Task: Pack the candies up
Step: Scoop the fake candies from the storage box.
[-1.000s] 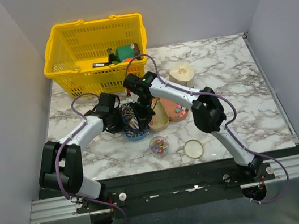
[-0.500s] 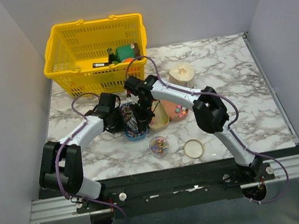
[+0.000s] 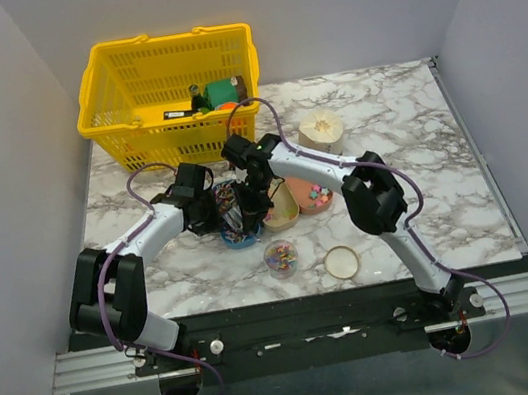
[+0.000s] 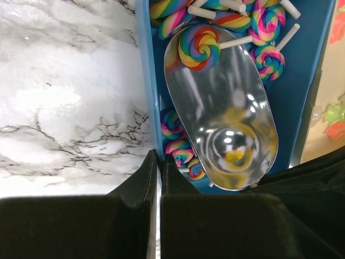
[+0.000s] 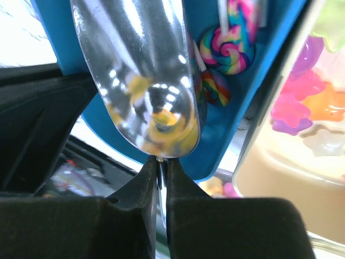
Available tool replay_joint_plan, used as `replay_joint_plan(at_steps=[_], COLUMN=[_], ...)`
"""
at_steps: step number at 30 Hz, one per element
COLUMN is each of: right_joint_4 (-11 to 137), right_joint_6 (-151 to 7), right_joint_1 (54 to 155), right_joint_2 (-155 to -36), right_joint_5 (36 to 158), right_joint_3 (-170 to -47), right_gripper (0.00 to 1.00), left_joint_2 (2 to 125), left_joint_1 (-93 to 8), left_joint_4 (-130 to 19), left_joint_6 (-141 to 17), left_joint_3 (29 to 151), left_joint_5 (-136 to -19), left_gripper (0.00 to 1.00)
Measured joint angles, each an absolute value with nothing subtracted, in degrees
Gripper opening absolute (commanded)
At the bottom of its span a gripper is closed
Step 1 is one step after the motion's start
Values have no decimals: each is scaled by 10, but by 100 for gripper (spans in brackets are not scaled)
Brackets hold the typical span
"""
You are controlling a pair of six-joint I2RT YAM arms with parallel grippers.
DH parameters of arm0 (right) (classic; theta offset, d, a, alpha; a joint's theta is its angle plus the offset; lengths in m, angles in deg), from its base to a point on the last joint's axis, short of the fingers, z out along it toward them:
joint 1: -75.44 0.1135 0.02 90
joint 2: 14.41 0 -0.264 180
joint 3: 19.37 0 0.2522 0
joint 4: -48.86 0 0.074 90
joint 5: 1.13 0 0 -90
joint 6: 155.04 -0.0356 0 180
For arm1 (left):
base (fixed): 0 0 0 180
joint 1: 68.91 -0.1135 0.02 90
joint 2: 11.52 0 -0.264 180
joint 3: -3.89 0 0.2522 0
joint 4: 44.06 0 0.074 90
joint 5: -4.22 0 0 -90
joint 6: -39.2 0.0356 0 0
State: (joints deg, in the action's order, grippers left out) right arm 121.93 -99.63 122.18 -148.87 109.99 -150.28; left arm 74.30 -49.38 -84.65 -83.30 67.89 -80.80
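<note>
**Stage of the task: an early, partial fill.** Some of the tiny multicoloured candies (image 3: 315, 191) lie in the peach oval tray (image 3: 313, 211). Others already sit in the small clear round jar (image 3: 280, 256) nearer the arms. The jar's pale round lid (image 3: 341, 263) lies just beside it on the white marble table (image 3: 420, 161), so closing is not yet done. Judged from this, more scooping, the transfer to the jar and the capping all remain.

**Grippers.** The left gripper (image 4: 158, 162) has its fingers pressed together, apparently on the side wall of the blue rectangular tray (image 4: 310, 70), steadying it. The right gripper (image 5: 160, 164) pinches the thin handle of the shiny oval metal scoop (image 4: 226, 108), whose bowl lies inside that tray.

**What each view adds.** Only the left wrist view shows the load, which is one rainbow swirl lollipop (image 4: 198, 47) on the scoop's far end, with others loose around it. Only the right wrist view shows the handle grip, and it also shows that the neighbouring candies are translucent stars (pink, orange, green). Only the top view shows the whole jar, the lid and the yellow plastic basket (image 3: 126, 99).
</note>
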Motion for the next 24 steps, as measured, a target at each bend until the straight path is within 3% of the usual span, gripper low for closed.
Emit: replay_joint_plan(at_steps=[12, 24], right_joint_4=[1194, 1157], right_joint_6=[-1059, -1019], right_joint_1=[1206, 1206], right_joint_2=[-1473, -1458], right_joint_5=[1143, 1120], right_joint_3=[-1477, -1442], right_gripper=[1, 1], left_joint_2=[743, 748], left_joint_1=[-494, -494], left_joint_4=[-851, -854], left_joint_6=[-833, -834], left_joint_3=[679, 685], left_joint_5=[-811, -812], left_gripper=[0, 0])
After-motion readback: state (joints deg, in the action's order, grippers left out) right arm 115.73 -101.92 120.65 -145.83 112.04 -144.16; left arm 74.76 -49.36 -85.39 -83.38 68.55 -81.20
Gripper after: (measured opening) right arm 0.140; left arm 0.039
